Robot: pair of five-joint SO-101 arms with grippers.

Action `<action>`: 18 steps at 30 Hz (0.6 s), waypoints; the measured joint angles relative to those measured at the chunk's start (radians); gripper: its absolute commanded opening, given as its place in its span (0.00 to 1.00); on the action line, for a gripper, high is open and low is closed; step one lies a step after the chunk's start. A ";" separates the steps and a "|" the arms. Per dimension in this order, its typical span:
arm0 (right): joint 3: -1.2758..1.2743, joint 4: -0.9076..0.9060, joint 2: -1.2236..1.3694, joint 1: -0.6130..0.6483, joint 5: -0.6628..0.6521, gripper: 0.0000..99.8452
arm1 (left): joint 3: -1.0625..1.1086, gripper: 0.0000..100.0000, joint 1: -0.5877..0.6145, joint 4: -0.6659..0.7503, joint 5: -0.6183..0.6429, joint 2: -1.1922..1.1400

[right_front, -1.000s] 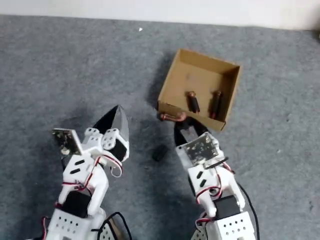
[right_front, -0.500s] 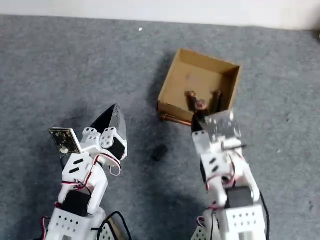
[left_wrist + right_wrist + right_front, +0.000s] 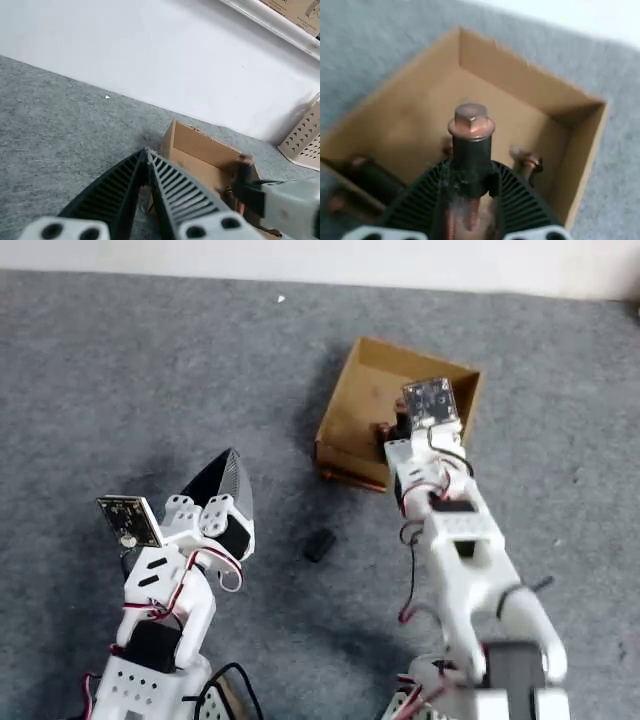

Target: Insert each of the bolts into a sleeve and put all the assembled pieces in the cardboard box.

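assembled piece (image 3: 470, 145), bolt in dark sleeve, hangs upright over cardboard box (image 3: 520, 75), clamped in your right gripper (image 3: 470, 176). jaws narrow, pinching sleeve. other finished pieces (image 3: 527, 162) already lying inside box. step looks like drop-off: next you'd want jaws eased apart so it lands inside, not on rim. left gripper (image 3: 147, 155) closed on nothing, over carpet (image 3: 150, 370) beside box. loose bolt (image 3: 348, 478) against box's outer wall, loose sleeve (image 3: 319, 544) near it, so one more pair to go imo.
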State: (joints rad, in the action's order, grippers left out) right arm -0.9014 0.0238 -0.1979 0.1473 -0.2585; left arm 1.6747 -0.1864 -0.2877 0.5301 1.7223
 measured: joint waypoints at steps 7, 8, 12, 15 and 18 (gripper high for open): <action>0.127 -0.196 0.058 -0.025 0.000 0.16 | 0.000 0.01 0.046 0.000 0.000 0.000; 0.135 -0.241 0.041 -0.025 0.000 0.16 | 0.000 0.01 0.055 0.000 0.000 0.000; 0.138 -0.439 -0.107 -0.009 0.000 0.16 | 0.000 0.01 0.077 0.000 0.000 0.000; 0.138 -0.580 -0.253 0.052 0.003 0.16 | 0.000 0.01 0.120 0.000 0.000 0.000; 0.140 -0.710 -0.362 0.120 0.080 0.16 | 0.000 0.01 0.163 0.000 0.000 0.000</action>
State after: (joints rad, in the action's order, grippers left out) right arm -0.7618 -0.6866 -0.5600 0.2670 -0.1788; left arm 1.6747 -0.0238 -0.2877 0.5301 1.7223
